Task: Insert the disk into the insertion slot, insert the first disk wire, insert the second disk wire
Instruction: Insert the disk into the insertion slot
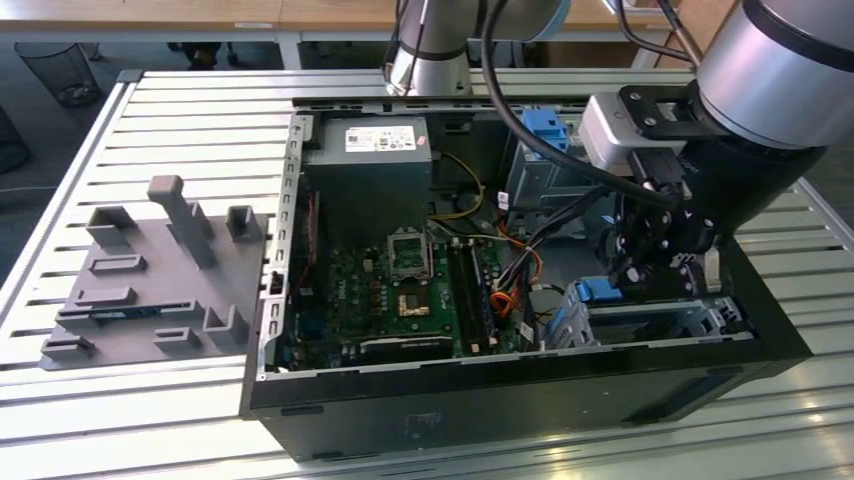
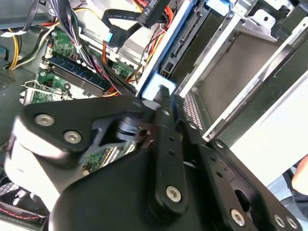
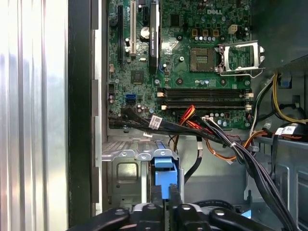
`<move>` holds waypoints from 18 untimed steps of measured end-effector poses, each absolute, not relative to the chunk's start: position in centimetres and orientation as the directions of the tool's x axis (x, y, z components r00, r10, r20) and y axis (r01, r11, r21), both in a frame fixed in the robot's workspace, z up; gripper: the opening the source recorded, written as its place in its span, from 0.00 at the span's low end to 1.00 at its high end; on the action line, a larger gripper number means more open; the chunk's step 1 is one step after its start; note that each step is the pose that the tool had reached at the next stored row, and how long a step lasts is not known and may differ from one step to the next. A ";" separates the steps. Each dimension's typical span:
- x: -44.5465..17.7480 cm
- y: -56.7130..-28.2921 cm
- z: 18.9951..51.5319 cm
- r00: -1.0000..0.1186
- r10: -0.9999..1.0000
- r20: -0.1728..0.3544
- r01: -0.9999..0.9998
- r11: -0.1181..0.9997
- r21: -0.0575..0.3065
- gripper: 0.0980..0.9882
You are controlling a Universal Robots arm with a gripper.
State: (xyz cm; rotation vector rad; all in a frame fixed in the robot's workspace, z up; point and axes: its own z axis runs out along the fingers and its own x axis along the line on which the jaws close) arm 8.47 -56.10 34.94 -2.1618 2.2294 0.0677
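The gripper [image 3: 164, 189] pinches its jaws almost shut on the end of the disk in its bright blue plastic carrier [image 3: 162, 166]. Between the jaws, the disk seems mostly seated in the silver-grey perforated sheet-metal insertion slot [image 3: 126, 159] around it. Beyond the jaws, the black flat disk wires [image 2: 122, 17] look unplugged.

Arm [image 1: 787, 70] at a steep downward slant, black pincer [image 3: 164, 201] low, fingers [image 3: 157, 197] close together.

Exterior view looks down from above at the whole open PC case [image 1: 467, 405]; both wrist views sit close inside, sharing the motherboard [image 3: 139, 72] and cables [image 3: 216, 137].
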 end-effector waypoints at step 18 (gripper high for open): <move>8.4 -56.0 34.9 -0.031 -0.998 -0.061 -1.000 0.030 0.007 0.01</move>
